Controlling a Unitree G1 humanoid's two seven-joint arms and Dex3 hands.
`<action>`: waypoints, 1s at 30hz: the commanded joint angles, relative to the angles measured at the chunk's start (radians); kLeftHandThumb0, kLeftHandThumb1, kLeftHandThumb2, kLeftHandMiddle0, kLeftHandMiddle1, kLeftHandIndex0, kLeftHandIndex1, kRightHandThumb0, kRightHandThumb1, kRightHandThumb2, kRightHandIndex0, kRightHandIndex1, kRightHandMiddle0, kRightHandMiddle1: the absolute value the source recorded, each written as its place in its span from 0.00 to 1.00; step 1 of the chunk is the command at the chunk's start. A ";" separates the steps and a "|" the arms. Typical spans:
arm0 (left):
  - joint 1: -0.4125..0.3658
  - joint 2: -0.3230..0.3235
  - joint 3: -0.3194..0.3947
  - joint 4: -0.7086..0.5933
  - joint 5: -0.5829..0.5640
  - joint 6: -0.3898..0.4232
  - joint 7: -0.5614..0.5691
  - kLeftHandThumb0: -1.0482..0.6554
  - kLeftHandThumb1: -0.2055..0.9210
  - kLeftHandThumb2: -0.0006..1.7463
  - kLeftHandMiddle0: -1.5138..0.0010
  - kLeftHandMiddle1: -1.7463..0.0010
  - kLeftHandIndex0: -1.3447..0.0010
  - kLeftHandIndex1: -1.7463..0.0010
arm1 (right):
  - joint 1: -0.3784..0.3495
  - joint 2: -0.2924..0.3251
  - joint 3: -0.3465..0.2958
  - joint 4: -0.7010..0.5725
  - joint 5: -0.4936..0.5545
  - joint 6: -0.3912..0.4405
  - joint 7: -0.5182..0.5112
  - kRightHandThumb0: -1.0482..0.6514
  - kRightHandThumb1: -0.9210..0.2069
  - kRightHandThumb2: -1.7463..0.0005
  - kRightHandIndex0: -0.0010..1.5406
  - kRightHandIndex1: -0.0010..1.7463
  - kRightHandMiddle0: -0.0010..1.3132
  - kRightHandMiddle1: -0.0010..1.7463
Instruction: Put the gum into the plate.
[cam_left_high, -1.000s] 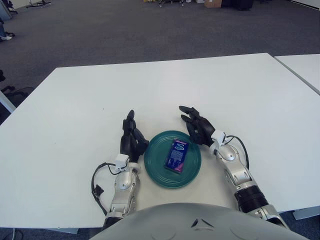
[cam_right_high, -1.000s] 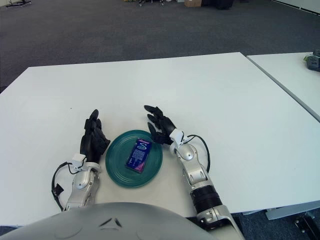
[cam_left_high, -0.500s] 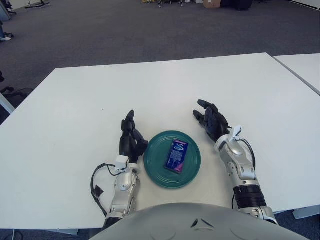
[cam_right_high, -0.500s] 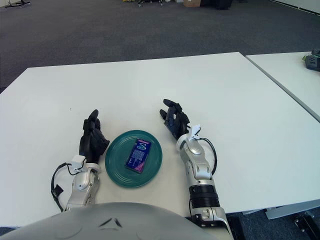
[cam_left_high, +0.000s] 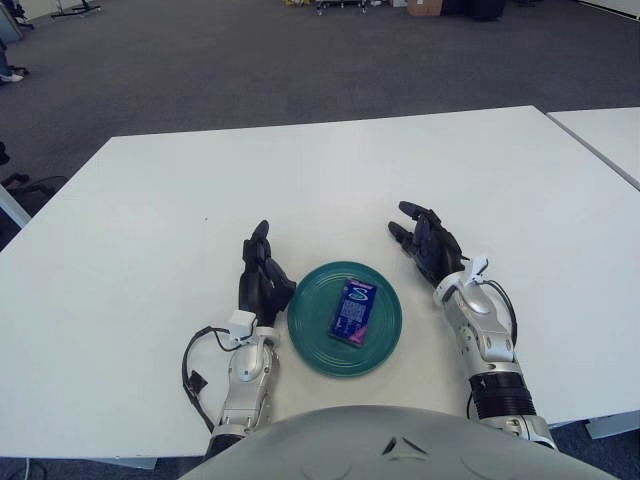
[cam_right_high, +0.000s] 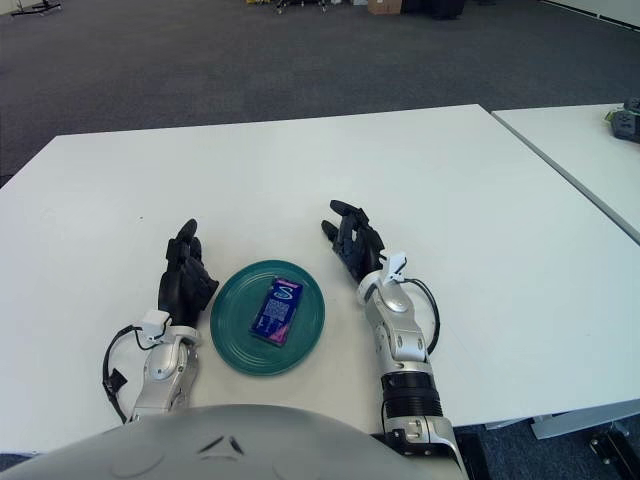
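Note:
A blue and purple gum pack (cam_left_high: 352, 311) lies flat in the middle of a round teal plate (cam_left_high: 313, 336) near the table's front edge. My left hand (cam_left_high: 263, 276) rests on the table just left of the plate, fingers relaxed and empty. My right hand (cam_left_high: 428, 242) rests on the table to the right of the plate and slightly beyond it, fingers spread and empty. Neither hand touches the plate or the gum.
The white table (cam_left_high: 330, 180) stretches far ahead and to both sides. A second white table (cam_left_high: 612, 135) stands at the right across a narrow gap. Dark carpet lies beyond.
My right hand has drawn back from the plate's far right rim, moving right and away, and has stayed open. The gum, the plate and my left hand have not moved.

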 joint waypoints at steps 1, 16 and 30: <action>0.060 -0.041 0.012 0.057 -0.015 0.021 -0.010 0.06 1.00 0.62 0.92 1.00 1.00 0.72 | 0.046 -0.009 -0.004 0.011 -0.014 0.004 0.001 0.09 0.00 0.51 0.25 0.01 0.00 0.46; 0.108 -0.040 -0.006 0.026 0.016 0.052 0.001 0.05 1.00 0.61 0.92 1.00 1.00 0.70 | 0.162 -0.024 0.146 0.125 -0.350 -0.167 -0.164 0.11 0.00 0.48 0.15 0.00 0.00 0.27; 0.122 -0.030 0.002 0.057 0.017 -0.001 -0.026 0.05 1.00 0.61 0.93 1.00 1.00 0.75 | 0.173 -0.016 0.189 0.143 -0.478 -0.148 -0.280 0.12 0.00 0.45 0.15 0.00 0.00 0.22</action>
